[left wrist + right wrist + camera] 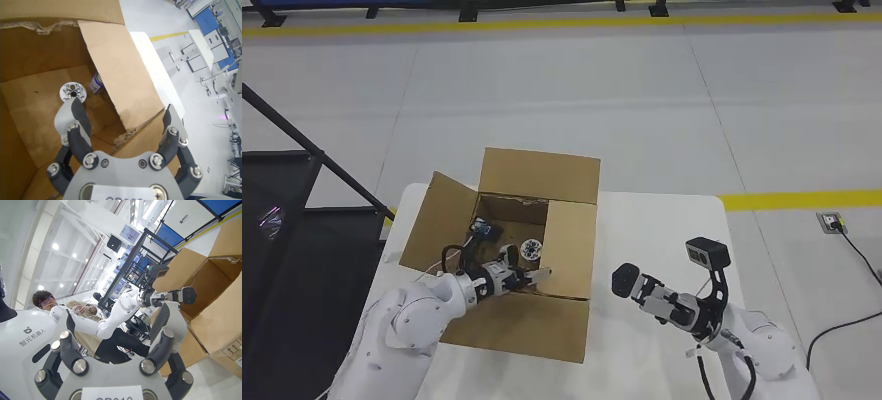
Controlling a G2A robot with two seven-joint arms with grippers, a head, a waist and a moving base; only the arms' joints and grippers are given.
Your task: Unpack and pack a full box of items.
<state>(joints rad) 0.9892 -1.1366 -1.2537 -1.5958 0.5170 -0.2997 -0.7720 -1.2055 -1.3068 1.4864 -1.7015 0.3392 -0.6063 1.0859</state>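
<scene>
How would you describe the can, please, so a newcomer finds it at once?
Look into the open box on the table. On its floor, against the folded-in flap, sits a small can. Its purple label sets it apart from the silver disc nearby.

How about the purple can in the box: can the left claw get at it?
Probably yes, awkwardly: the open left claw hangs over the box near the purple can, but a folded-in flap partly covers it.
</scene>
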